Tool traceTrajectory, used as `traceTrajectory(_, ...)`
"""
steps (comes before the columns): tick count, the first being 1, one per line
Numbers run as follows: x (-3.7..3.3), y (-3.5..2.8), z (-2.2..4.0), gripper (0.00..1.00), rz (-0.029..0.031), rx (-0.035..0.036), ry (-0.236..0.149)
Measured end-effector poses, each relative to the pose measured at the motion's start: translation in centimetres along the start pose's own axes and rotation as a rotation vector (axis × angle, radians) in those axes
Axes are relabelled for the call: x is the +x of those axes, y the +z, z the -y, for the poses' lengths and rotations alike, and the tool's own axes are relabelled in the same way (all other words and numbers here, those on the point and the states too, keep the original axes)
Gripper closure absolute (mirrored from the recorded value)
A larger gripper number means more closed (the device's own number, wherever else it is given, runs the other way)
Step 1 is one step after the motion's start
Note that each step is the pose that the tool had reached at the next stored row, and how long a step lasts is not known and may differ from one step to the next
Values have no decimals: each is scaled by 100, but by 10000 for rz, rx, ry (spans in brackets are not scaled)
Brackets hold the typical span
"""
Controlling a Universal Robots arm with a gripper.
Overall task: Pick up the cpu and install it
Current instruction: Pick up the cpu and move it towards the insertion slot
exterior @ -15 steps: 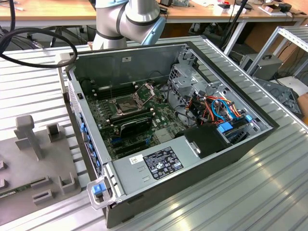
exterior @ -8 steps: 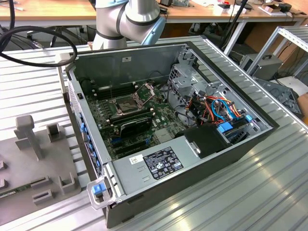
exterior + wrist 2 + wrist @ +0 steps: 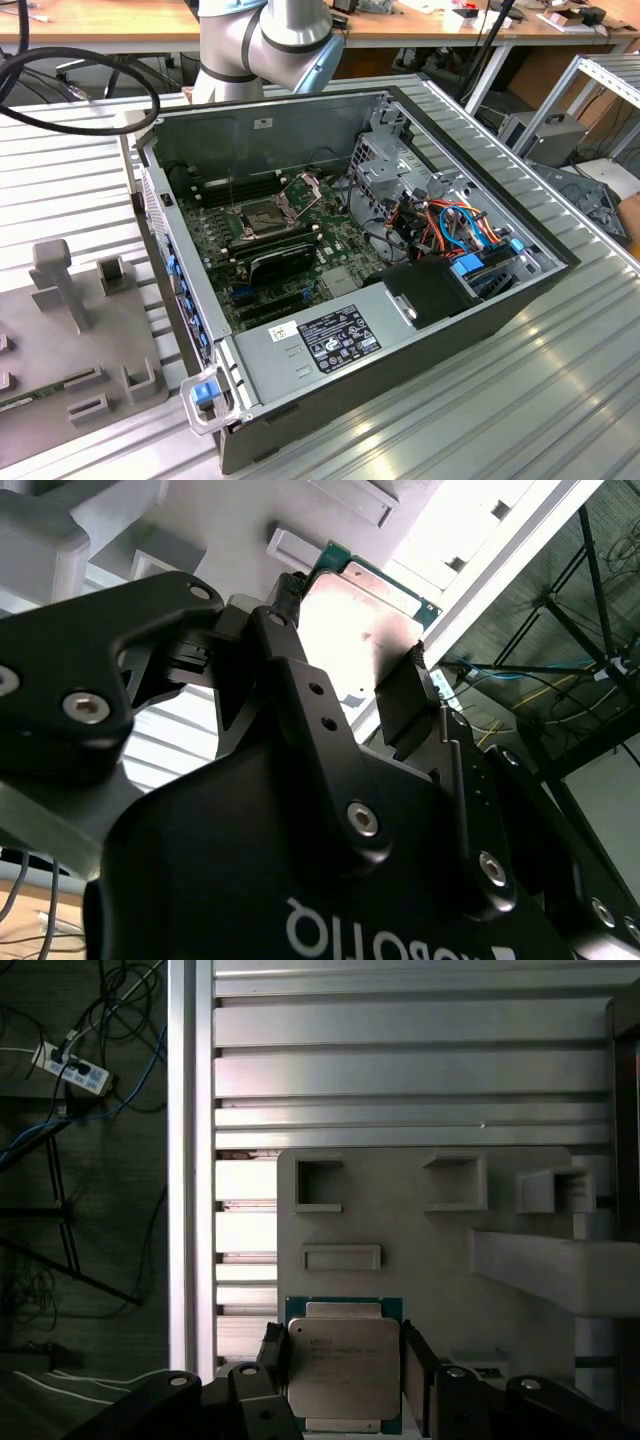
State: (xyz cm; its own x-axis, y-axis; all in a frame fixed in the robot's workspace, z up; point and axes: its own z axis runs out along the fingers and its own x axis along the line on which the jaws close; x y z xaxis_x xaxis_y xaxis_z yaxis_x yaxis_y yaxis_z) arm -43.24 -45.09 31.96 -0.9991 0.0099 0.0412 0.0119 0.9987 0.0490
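The gripper (image 3: pixel 343 1362) has its fingers (image 3: pixel 272 1352) drawn in narrow on two opposite edges of the cpu (image 3: pixel 345 1380), and as far as I can judge they are pressed against it. The cpu lies flat over the grey tray (image 3: pixel 430 1260), metal face up, near one edge of the tray and apart from the tray's row of small pockets. In the second wrist view the cpu (image 3: pixel 372 605) sits between the fingertips with the tray (image 3: pixel 90 530) behind it. It has left the tray's surface.

To my mind, doing this well means a grip on the edges only, firm enough not to slip but no harder. The lift off the tray should be straight and level, so the chip neither tilts nor twists. Beside the tray stands the case (image 3: pixel 480 330), and its socket (image 3: pixel 262 213) looks to have its frame raised.
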Motion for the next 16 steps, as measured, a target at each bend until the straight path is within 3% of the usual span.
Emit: traceTrajectory(16, 3, -71, -3, 45, -1, 1, 0)
